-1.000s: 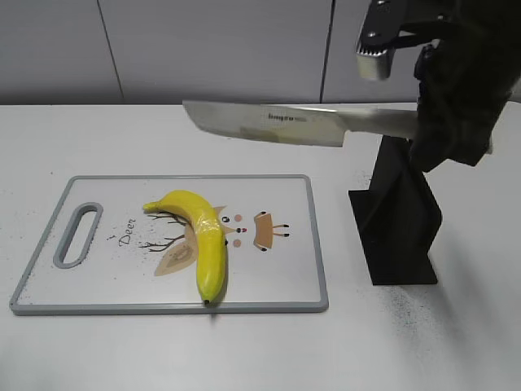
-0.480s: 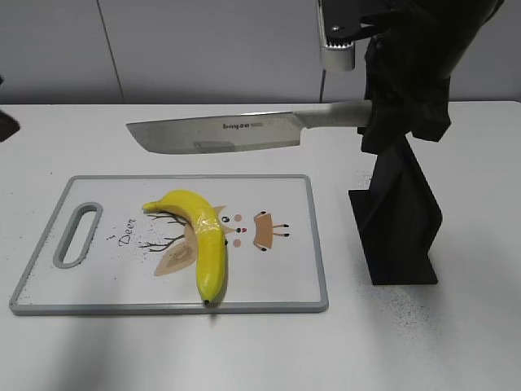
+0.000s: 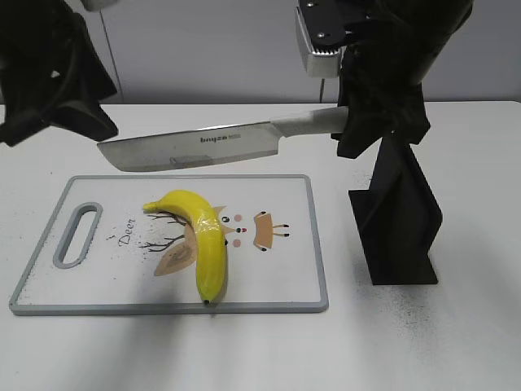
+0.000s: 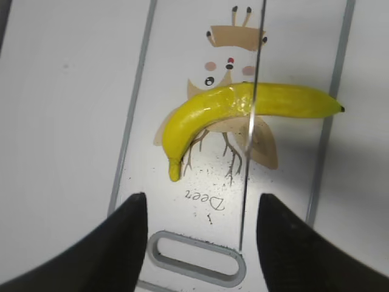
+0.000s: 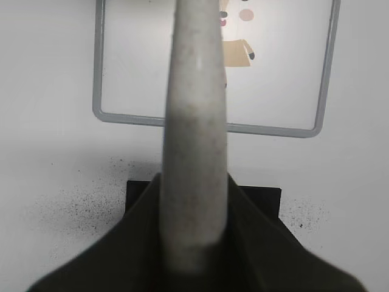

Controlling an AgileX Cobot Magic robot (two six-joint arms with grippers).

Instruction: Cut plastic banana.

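Note:
The plastic banana [image 3: 202, 236] lies on the white cutting board [image 3: 285, 277], over the deer print; it also shows in the left wrist view [image 4: 243, 109]. My right gripper [image 3: 370, 122] is shut on the handle of a steel knife [image 3: 195, 147], whose blade hangs level in the air above the board's far edge. The handle runs down the middle of the right wrist view [image 5: 194, 152]. In the left wrist view the blade shows edge-on as a thin line [image 4: 250, 121] across the banana. My left gripper [image 4: 200, 243] is open and empty, high above the board's handle slot [image 4: 194, 264].
A black knife stand [image 3: 399, 228] sits on the table right of the board. The left arm [image 3: 49, 73] hangs above the table's far left. Dark specks dot the table around the stand.
The right gripper has carried the knife leftward and a little lower, toward the board. The left arm has come into view at the upper left.

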